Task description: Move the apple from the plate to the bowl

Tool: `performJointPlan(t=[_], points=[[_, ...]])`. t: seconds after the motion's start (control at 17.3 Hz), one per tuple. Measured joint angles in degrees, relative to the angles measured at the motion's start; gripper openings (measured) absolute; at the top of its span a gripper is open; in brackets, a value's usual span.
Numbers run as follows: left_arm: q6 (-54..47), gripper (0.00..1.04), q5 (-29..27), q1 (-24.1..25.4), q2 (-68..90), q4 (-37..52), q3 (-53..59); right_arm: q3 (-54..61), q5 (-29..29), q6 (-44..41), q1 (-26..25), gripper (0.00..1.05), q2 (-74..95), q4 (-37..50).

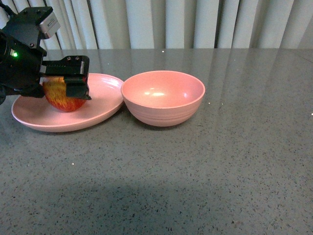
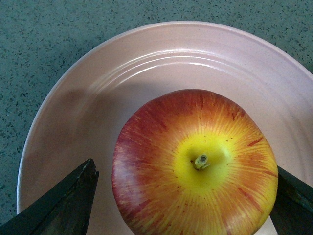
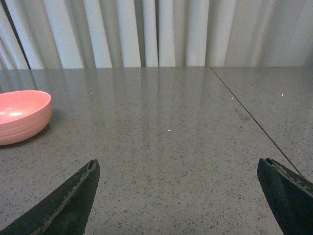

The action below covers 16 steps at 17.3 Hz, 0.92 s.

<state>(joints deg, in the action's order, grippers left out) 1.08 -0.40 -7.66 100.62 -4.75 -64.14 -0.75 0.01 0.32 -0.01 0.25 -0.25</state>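
**Left gripper (image 2: 186,169):** jaws spread and set to either side of the apple (image 2: 195,164). In the left wrist view one finger (image 2: 68,205) stands just clear of the fruit, with a thin strip of plate showing between them. The other finger (image 2: 293,200) sits at the apple's edge; I cannot tell whether it touches. No firm hold is visible.

**Apple:** lies on the plate (image 2: 122,73), stem end up, with a yellow dimple and red-orange streaks running outward. In the front view it sits left of the plate's middle, partly hidden behind the black finger and the gripper body.

**Plate:** pink, shallow and oval, resting on the grey speckled table (image 1: 220,171) at the left of the front view.

**Bowl (image 1: 163,98):** pink, deep and upright, just right of the plate. Its rim is very close to the plate's rim; I cannot tell whether they touch. Nothing shows inside it but light glare.

**Right gripper (image 3: 176,196):** jaws wide apart with only bare table between the fingers. It is out of the front view. From its wrist camera the bowl appears at the frame's edge, well apart from the fingers. A thin dark seam (image 3: 244,117) runs across the table.

**Background:** pale pleated curtain (image 1: 195,24) behind the table's far edge.
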Motion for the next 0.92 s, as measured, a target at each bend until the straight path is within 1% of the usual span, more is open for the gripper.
performJointPlan(t=[0.12,0.17,0.23,0.29,0.35,0.52,0.69,0.81,0.92], points=[[0.0,0.97,0.0,0.0,0.0,0.1,0.0,0.0,0.0,0.0,0.0,0.98,0.0,0.0],[0.0,0.89,0.3,0.0,0.0,0.5,0.0,0.0,0.0,0.0,0.0,0.98,0.0,0.0],[0.0,0.77,0.4,0.0,-0.1,0.7,0.0,0.0,0.0,0.0,0.0,0.98,0.0,0.0],[0.0,0.73,0.4,0.0,-0.1,0.8,0.0,0.0,0.0,0.0,0.0,0.98,0.0,0.0],[0.0,0.7,0.4,0.0,-0.2,0.8,0.0,0.0,0.0,0.0,0.0,0.98,0.0,0.0],[-0.3,0.68,0.1,0.0,-1.6,-0.5,-0.5,0.0,0.0,0.0,0.0,0.98,0.0,0.0],[-1.7,0.68,0.0,-0.8,-6.8,-1.8,-4.6,0.0,0.0,0.0,0.0,0.98,0.0,0.0],[-2.9,0.68,0.0,-3.5,-10.2,-3.0,-7.9,0.0,0.0,0.0,0.0,0.98,0.0,0.0],[-4.0,0.68,-0.5,-8.3,-11.9,-3.6,-10.9,0.0,0.0,0.0,0.0,0.98,0.0,0.0]])
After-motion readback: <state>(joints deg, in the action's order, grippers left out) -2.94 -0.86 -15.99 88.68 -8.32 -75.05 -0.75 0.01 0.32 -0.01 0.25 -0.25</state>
